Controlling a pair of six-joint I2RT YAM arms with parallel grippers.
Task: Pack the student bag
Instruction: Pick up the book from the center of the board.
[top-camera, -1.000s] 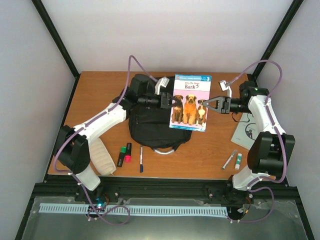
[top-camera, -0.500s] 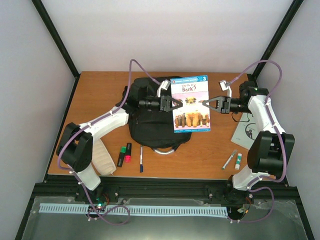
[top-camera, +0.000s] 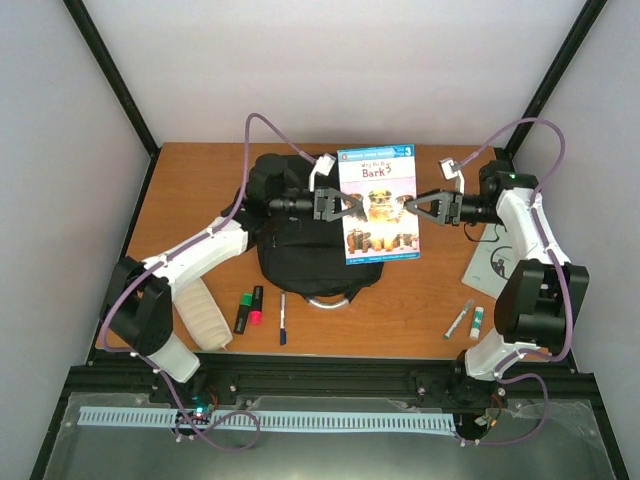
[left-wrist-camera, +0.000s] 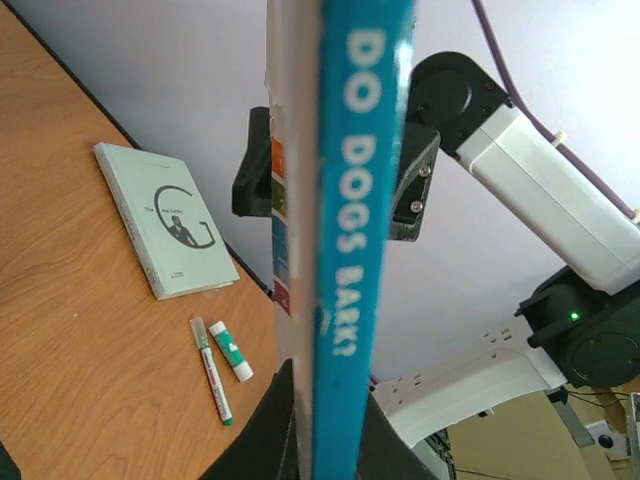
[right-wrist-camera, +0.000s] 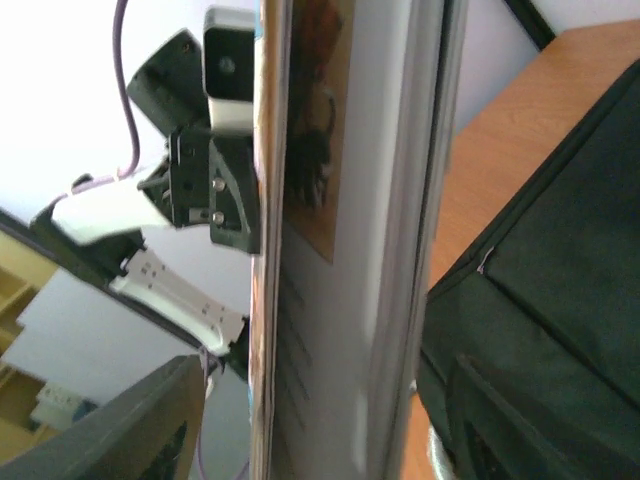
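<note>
On the middle of the table (top-camera: 200, 180), a little toward the left arm's side, the student bag (top-camera: 300, 240) is laid flat, with its long axis running from the near edge toward the far wall. A pale loop (top-camera: 327, 300) is seen at its near end. Whether its mouth is unzipped cannot be told from above.

Over the bag's right flank a book (top-camera: 378, 200) is held roughly level, cover toward the overhead camera, its long axis running from near to far and so in line with the lie of the bag. The book's left edge is clamped in the left gripper (top-camera: 345, 207), whose fingers are seen pressed to both covers in the left wrist view. The right gripper (top-camera: 408, 207) is set at the opposite edge with its jaws apart, and in its own wrist view the one finger that shows is kept clear of the cover. The book is therefore judged to be carried by the left arm alone.

From that clamped gripper the bag lies below and to the left, on the arm's own side, so the left arm is the nearer one. The coming move is judged to turn on the book being kept with its long axis matched to the bag's, then lowered leftward toward whichever end is open
</note>
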